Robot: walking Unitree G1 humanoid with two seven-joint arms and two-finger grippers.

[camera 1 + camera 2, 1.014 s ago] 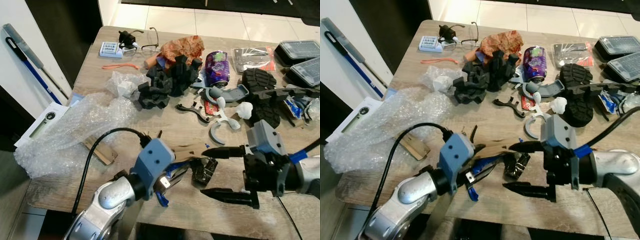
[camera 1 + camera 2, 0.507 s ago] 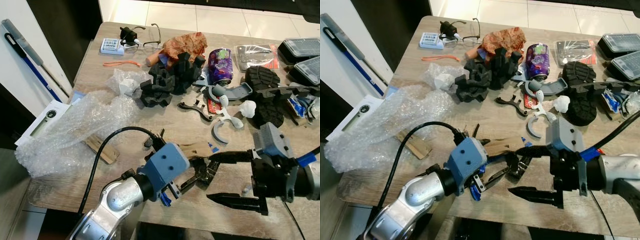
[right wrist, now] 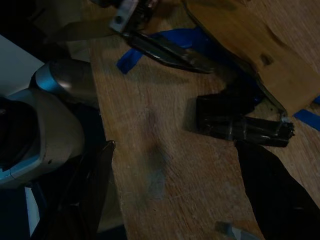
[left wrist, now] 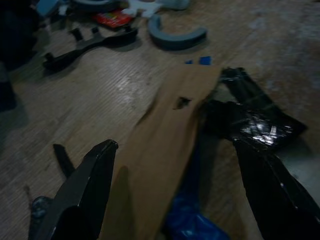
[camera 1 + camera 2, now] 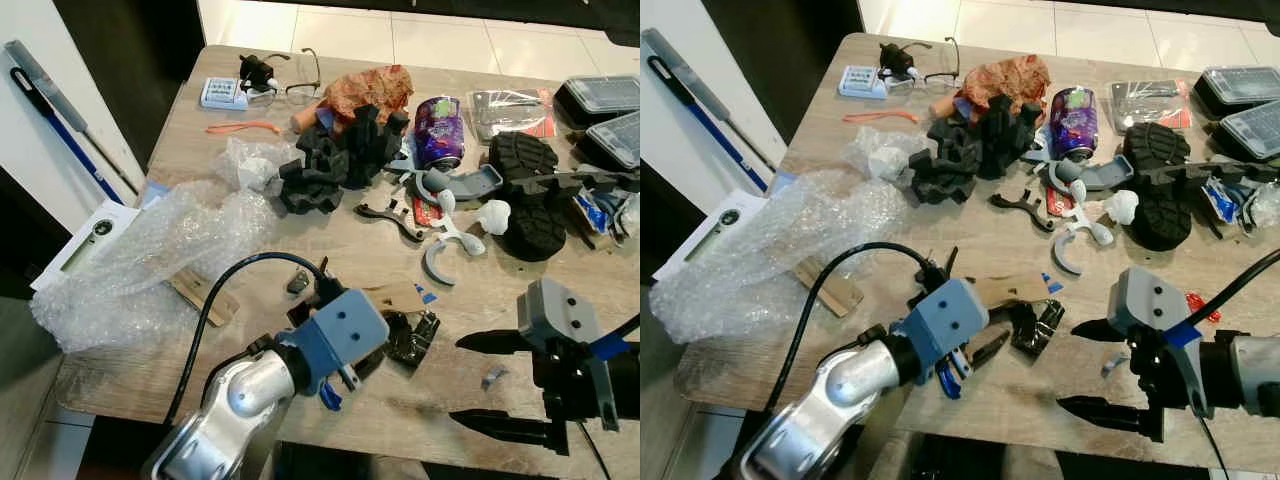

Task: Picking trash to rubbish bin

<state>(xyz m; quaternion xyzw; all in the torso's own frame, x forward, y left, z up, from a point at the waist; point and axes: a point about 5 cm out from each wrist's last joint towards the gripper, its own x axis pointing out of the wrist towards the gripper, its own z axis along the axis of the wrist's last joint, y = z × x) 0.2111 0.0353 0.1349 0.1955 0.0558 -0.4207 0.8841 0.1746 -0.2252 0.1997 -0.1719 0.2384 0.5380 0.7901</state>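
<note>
Your left gripper sits low over the near part of the wooden table with its 2 black fingers spread wide. Between them lie a flat strip of brown cardboard and, beneath its near end, a scrap of blue plastic. You are holding nothing; the fingers flank the cardboard without closing on it. Just beside the far finger lies the crumpled black wrapper, touching the cardboard's edge.

Your right gripper hovers near the table's front edge, well to the right of the wrapper, fingers wide apart and empty. In its wrist view the black wrapper lies between the spread fingers but farther out, apart from them.

Farther back you can see a sheet of bubble wrap on the left, black foam blocks, a purple can, a grey curved plastic piece and a black shoe sole.
</note>
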